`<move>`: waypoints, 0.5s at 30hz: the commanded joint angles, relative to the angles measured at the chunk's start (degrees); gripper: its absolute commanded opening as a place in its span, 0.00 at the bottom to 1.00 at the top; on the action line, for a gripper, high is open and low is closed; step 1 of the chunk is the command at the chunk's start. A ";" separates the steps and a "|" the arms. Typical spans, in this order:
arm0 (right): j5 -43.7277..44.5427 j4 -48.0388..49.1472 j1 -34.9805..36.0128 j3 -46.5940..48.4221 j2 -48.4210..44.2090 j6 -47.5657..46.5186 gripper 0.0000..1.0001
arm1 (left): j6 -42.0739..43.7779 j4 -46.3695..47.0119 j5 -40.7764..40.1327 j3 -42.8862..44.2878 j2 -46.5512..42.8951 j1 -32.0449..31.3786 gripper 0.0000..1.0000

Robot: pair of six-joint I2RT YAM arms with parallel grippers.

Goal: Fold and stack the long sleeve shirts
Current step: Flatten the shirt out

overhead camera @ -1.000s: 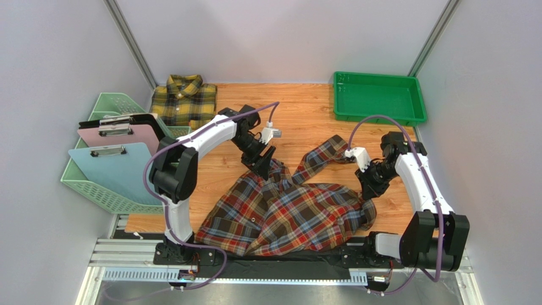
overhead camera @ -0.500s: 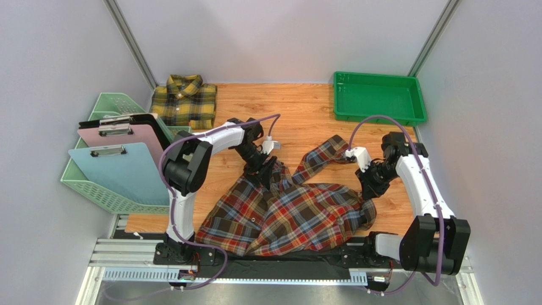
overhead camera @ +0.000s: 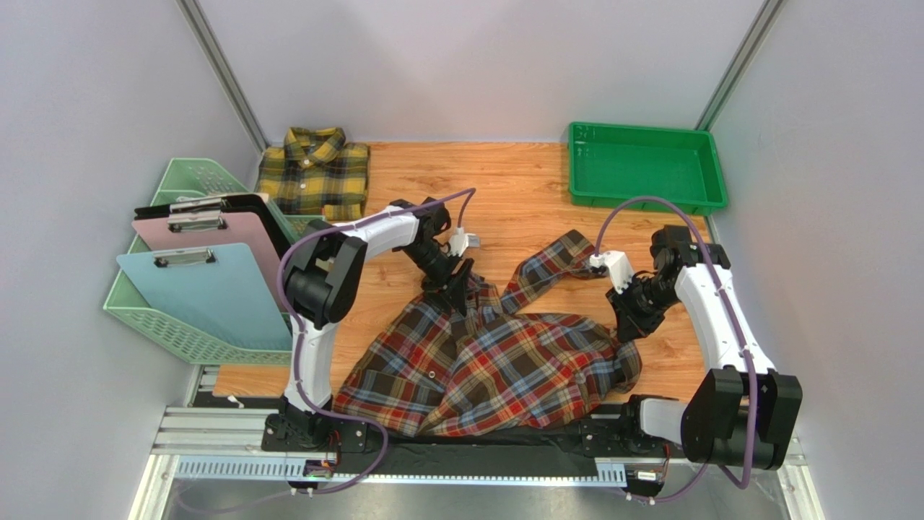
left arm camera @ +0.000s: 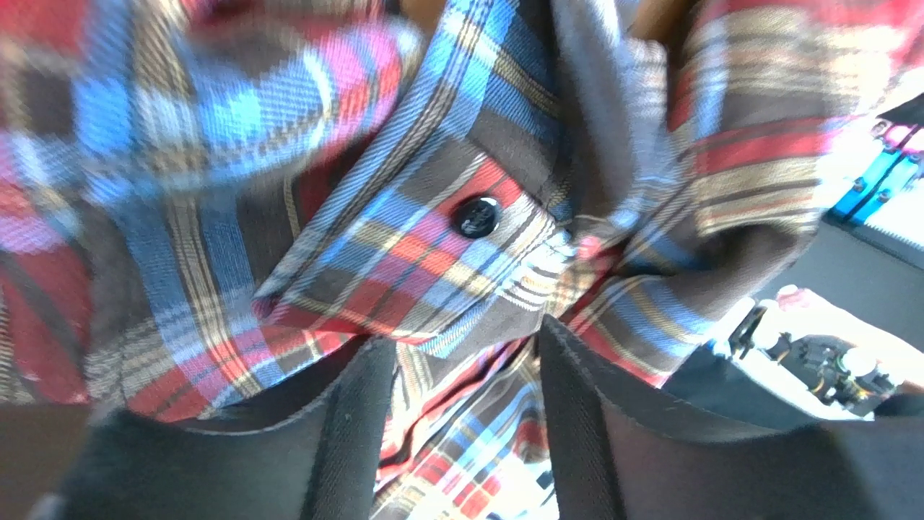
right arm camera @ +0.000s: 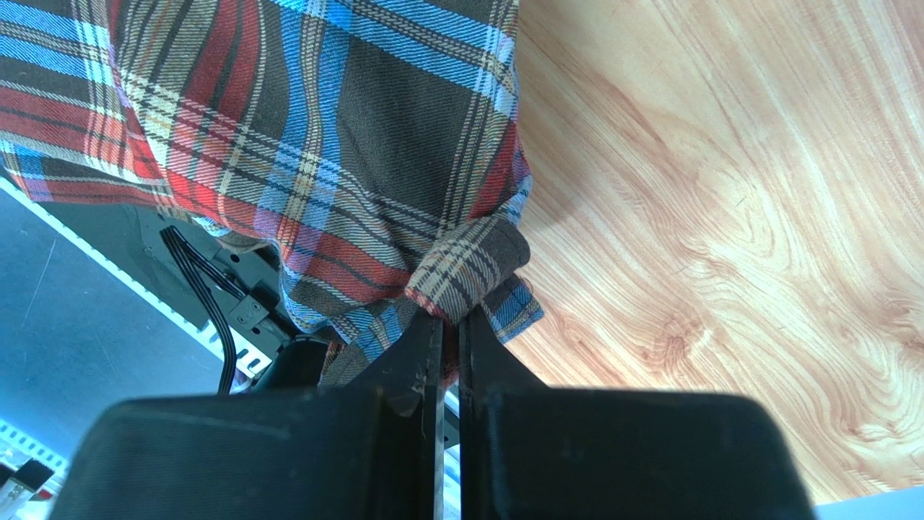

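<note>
Your right gripper [right arm camera: 450,322] is closed and pinches a fold at the right edge of the red shirt [overhead camera: 488,363]. This shirt lies crumpled on the near part of the wooden table [overhead camera: 521,200]. Your left gripper [left arm camera: 466,352] is at the far edge of the same shirt, beside a buttoned part. It stands open, with cloth between its fingers. The yellow shirt [overhead camera: 315,173] lies folded in the far left corner.

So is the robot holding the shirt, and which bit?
The right gripper pinches a bunched fold at the edge of the red plaid shirt. The left gripper stands open around cloth by a button, gripping nothing.
</note>
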 commanded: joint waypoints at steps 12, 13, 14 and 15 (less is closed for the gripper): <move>-3.07 3.91 -0.02 0.59 -0.89 4.59 0.00 | -3.62 6.88 5.06 13.38 -0.29 5.98 0.00; -3.07 4.79 -0.02 0.59 -0.80 5.03 0.00 | -3.97 7.41 4.79 14.96 -0.73 8.07 0.00; -3.07 5.76 -0.02 0.76 -0.37 6.60 0.00 | -3.63 7.33 4.62 19.33 -0.82 9.23 0.00; -3.42 6.64 -0.02 1.11 0.07 7.05 0.00 | -2.67 6.55 3.83 22.33 -0.91 10.20 0.00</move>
